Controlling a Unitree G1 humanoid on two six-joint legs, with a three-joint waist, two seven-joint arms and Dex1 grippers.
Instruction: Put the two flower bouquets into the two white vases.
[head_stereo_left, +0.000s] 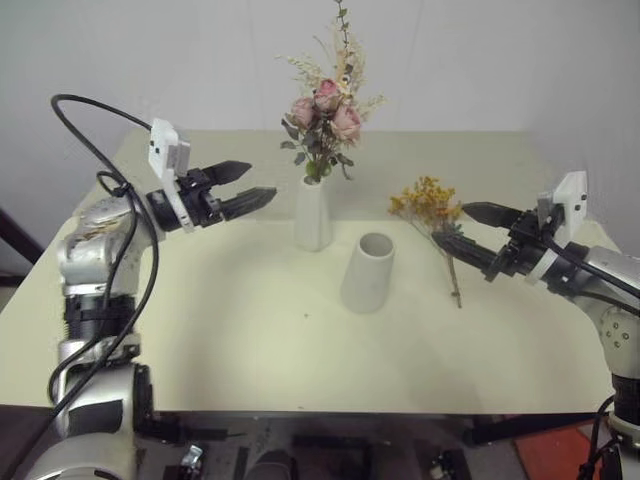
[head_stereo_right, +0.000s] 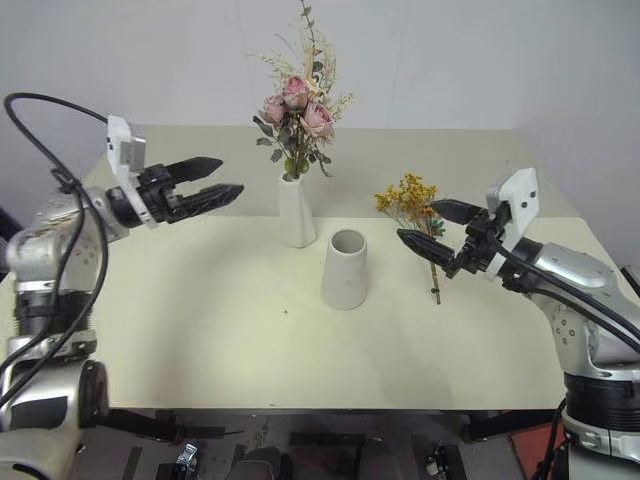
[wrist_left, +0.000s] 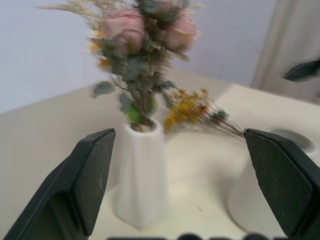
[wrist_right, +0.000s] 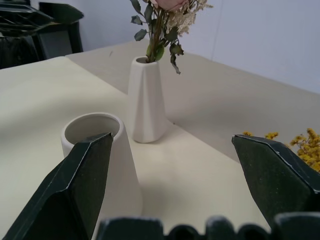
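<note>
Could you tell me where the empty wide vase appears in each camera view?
Left eye: wide vase at table centre, right of the rose vase.
Right eye: vase centre, same neighbour.
Left wrist: vase lower right, partly hidden.
Right wrist: vase lower left.
Shared landmark: the rose vase.

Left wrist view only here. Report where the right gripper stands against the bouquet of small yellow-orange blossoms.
Observer: The right gripper is open, above the table, to the right of the yellow-orange bouquet. The bouquet lies flat on the cream table. The fingers do not touch it.
Operator: Give me the inside of the shorter, wide-mouthed white vase.
Observer: The wide white vase stands upright and is empty.
Operator: Now place the left gripper.
Observer: The left gripper, open, hangs above the table to the left of the slim white vase holding the pale pink rose bouquet, apart from both.
</note>
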